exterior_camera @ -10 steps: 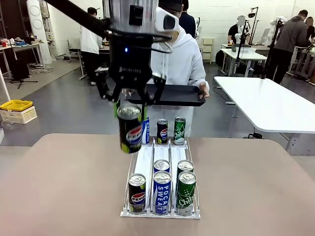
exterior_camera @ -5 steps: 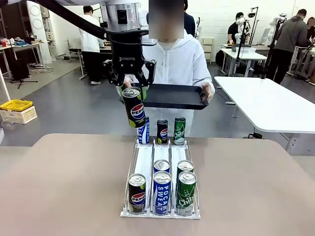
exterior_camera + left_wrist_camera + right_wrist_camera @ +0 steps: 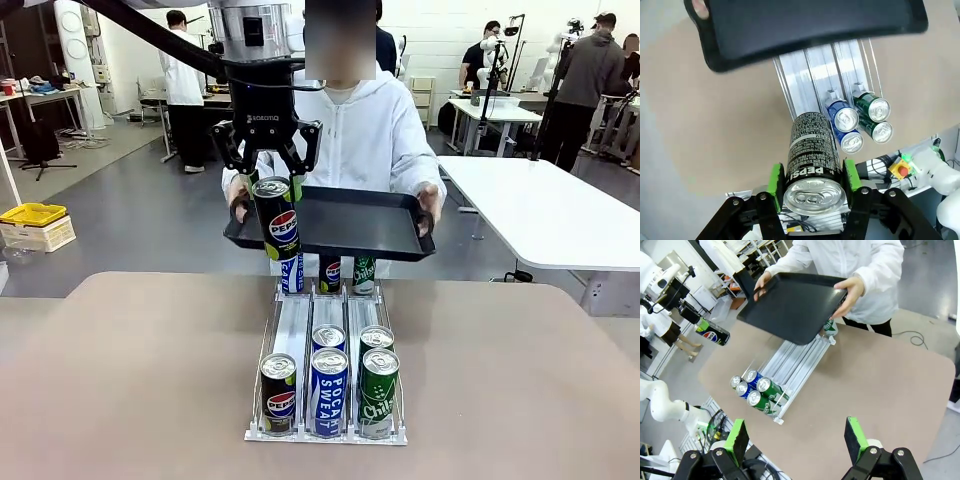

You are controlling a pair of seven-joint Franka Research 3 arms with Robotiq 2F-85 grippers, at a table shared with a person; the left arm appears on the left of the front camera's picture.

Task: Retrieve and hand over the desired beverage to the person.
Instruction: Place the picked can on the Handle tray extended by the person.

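The left gripper [image 3: 272, 183] pinches the Pepsi can [image 3: 276, 220] by its top. From the front the can overlaps the person's [image 3: 372, 140] tray [image 3: 360, 225]. The right wrist view shows them apart, with the right gripper [image 3: 797, 437] gaping and empty.

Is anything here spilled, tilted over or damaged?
Nothing stands out. The Pepsi can hangs roughly upright between the fingers of the left gripper, the cans in the rack stand upright, and the black tray looks intact.

The slim aluminium Pepsi can [image 3: 277, 220] is black with a red-white-blue round logo and a lime base. The flat plastic tray [image 3: 350, 225] is black, the person's hooded jacket [image 3: 370, 140] white, the rounded table top [image 3: 120, 380] beige.
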